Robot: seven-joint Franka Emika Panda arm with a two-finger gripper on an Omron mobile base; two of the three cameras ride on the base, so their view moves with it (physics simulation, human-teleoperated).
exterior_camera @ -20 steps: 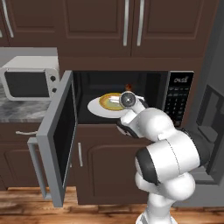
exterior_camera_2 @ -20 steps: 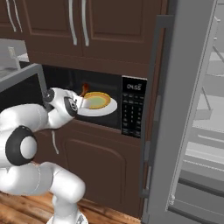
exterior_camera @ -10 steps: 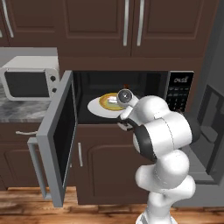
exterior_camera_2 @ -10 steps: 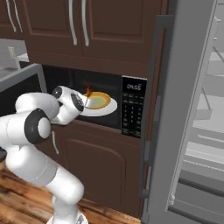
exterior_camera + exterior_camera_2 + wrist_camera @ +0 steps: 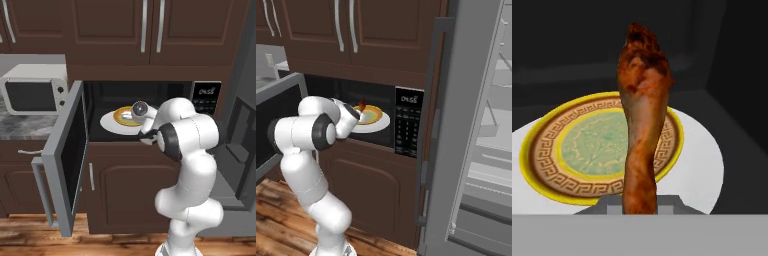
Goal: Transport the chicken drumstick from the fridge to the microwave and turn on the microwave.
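Gripper (image 5: 360,107): clamped on the narrow end of the chicken drumstick (image 5: 641,131), at the mouth of the microwave cavity; finger tips visible on either side of the meat in the hand view.
Chicken drumstick: held upright along the hand's line of sight, thick dark-browned end farthest from the hand, raised over the near right part of the plate; only a small reddish tip visible above the wrist in the right base view.
Plate (image 5: 572,150): round, yellow rim, brown key-pattern band, green centre; sits on the white turntable (image 5: 699,160) inside the microwave, toward its left side in the hand view.
Microwave (image 5: 150,95): black, built in under the dark wood cabinets (image 5: 115,30); door (image 5: 70,155) swung wide open to the left; keypad with lit display (image 5: 406,122) at the right edge.
Fridge (image 5: 476,130): grey, just right of the microwave, door open, pale shelves visible in the right base view.
Counter (image 5: 22,125): grey stone, left of the microwave, carrying a small white oven (image 5: 35,90) near its back edge.
Floor (image 5: 276,210): wooden planks.
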